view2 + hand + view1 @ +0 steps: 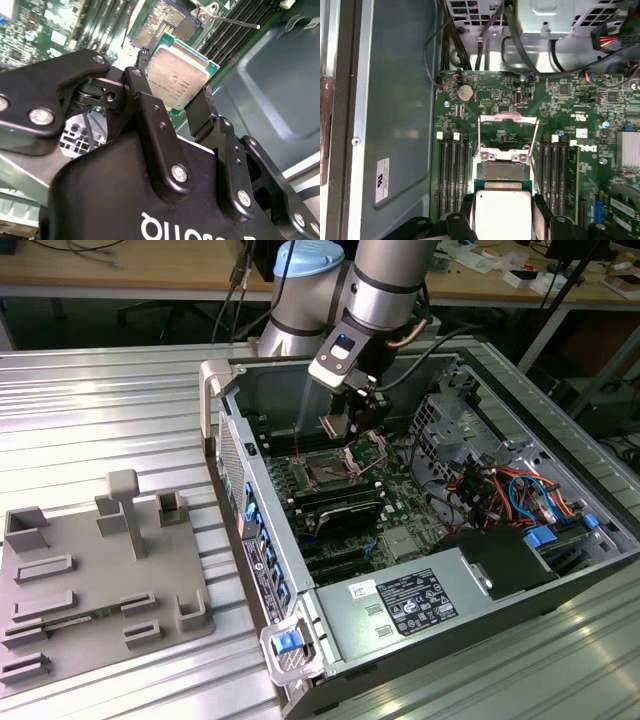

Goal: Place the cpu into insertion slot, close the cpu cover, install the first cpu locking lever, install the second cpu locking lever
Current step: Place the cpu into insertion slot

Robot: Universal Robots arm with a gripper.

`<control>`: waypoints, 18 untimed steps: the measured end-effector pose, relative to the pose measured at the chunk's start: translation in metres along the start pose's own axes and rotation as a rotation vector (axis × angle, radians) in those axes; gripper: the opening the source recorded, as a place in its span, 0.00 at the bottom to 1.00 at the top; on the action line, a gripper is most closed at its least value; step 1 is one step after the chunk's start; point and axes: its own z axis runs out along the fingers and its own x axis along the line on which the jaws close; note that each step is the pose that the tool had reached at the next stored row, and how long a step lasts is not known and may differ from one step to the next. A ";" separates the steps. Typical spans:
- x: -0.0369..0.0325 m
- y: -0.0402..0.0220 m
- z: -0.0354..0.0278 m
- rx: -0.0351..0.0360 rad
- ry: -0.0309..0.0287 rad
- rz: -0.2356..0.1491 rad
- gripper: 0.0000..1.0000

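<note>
The gripper [172, 89] has the cpu [177, 75] pinched by its edges between both fingers [145, 105], silvery face out. It hangs just above the insertion slot [502, 170] on the green board inside the open computer case [228, 455]. The cpu cover [367, 450] stands tipped up, the slot beneath it bare and the chip not yet seated.

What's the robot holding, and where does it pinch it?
The tool holds the cpu, pinched at two opposite edges between its fingers.
</note>
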 end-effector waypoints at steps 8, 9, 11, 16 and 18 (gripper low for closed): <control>0.0014 -0.0007 0.0193 0.0001 -0.0001 0.000 0.55; 0.0014 -0.0008 0.0223 0.0001 -0.0003 0.006 0.55; 0.0013 -0.0010 0.0261 -0.0002 -0.0010 0.023 0.55; 0.0005 -0.0016 0.0365 -0.0004 -0.0019 0.043 0.55; -0.0003 -0.0016 0.0402 0.0004 -0.0019 0.042 0.55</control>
